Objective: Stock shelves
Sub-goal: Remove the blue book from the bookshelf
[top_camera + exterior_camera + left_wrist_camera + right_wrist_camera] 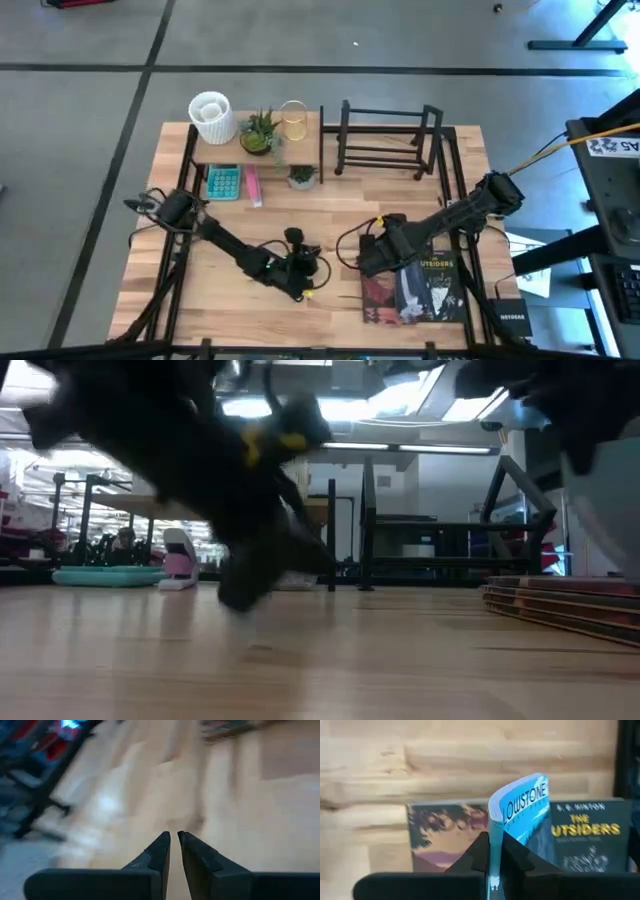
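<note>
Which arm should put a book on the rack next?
The right. Its pincer is already shut on a blue book, lifted off the pile, and the black rack is on its side. The left pincer holds nothing, over bare table.

Laboratory or workshop test bay. A light-wood tabletop point(320, 215) stands on a bare grey concrete floor point(90, 110) crossed by dark lines, with two dark robot arms mounted over it. A black equipment stand point(610, 190) carrying cables flanks the table. The low view shows long ceiling light panels point(400, 405) and metal racks point(90, 510) in a large open hall behind.
</note>
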Robot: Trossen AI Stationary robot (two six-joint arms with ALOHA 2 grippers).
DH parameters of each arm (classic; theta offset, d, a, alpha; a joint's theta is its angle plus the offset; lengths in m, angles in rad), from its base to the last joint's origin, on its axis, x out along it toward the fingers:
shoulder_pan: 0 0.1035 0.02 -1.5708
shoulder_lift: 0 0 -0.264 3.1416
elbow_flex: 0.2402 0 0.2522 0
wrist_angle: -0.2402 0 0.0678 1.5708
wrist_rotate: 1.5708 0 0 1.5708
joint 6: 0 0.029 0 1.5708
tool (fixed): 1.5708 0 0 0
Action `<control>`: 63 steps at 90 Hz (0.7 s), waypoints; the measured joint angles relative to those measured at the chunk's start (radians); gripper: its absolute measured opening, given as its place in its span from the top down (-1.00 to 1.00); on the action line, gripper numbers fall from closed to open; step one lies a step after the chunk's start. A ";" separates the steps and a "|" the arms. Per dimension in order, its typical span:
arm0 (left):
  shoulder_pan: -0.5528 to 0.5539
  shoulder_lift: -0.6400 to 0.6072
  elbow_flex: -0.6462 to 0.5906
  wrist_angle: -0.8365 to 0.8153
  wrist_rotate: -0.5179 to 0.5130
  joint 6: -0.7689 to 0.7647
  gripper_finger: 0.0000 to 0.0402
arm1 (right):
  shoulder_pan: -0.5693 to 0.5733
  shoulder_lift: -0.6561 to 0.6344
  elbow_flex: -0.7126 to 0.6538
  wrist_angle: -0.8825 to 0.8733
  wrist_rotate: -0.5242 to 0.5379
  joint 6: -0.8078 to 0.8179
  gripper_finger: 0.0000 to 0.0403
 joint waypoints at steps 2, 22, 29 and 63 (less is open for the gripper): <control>0.005 0.011 0.001 0.033 0.022 0.010 0.85 | 0.000 0.002 0.000 0.007 0.007 -0.001 0.97; 0.046 0.043 0.003 0.113 0.188 0.042 0.85 | -0.012 0.078 0.000 0.088 -0.009 -0.047 0.97; 0.047 0.042 0.002 0.112 0.190 0.042 0.85 | -0.014 0.108 0.000 0.126 -0.013 -0.068 0.95; 0.047 0.044 0.000 0.119 0.185 0.060 0.85 | -0.011 0.133 0.021 0.304 0.030 -0.287 0.17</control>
